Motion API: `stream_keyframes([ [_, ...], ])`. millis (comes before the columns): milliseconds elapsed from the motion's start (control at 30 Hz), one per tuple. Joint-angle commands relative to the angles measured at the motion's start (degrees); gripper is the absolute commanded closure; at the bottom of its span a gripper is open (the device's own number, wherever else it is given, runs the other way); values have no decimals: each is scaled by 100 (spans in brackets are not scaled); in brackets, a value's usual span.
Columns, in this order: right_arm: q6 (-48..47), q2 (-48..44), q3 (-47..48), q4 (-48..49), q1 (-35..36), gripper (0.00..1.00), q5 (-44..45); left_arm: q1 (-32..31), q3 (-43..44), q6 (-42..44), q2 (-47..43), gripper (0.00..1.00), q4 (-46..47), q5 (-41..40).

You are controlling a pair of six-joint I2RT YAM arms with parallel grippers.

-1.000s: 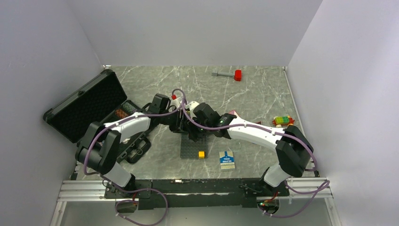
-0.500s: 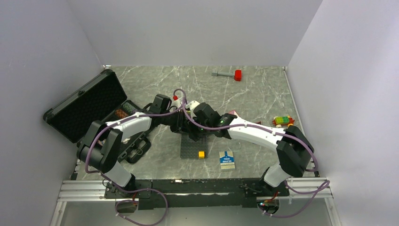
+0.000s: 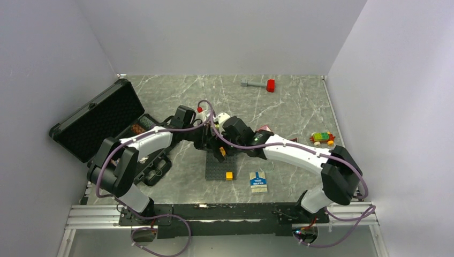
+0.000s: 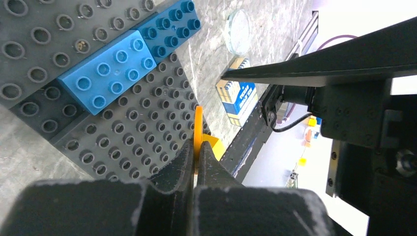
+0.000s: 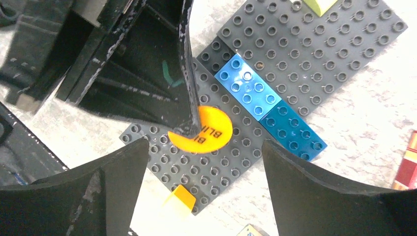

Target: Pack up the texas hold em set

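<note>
Left claw (image 4: pixel 195 149) pinching orange button (image 4: pixel 198 123), protruding forward

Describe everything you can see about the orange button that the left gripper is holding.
The orange button is a thin, flat, round disc, plastic by its look, with black print on one face, partly reading "BLIN". The left gripper pinches it at one edge, a finger on each face, so the left wrist camera sees it edge-on as a narrow orange strip. It hangs over the dark grey baseplate, beside the blue bricks. Whether it touches the studs cannot be told.
</note>
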Motion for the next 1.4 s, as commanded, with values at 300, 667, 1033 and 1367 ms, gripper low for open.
stream_keyframes([
  [300, 182, -1158, -227, 275, -179, 6, 492, 1429, -2, 422, -1644, 100, -590, -1124],
  [667, 825, -1710, -1129, 819, -1351, 6, -27, 4481, -668, 1057, -3787, 100, -2249, -2012],
  [1033, 790, -2121, -1477, 1090, -1541, 6, -77, 6143, -1013, 622, -3437, 100, -1480, -1852],
  [1367, 572, -2577, -1683, 1221, -1760, 6, -304, 6816, -1196, 657, -2918, 100, -789, -1942],
])
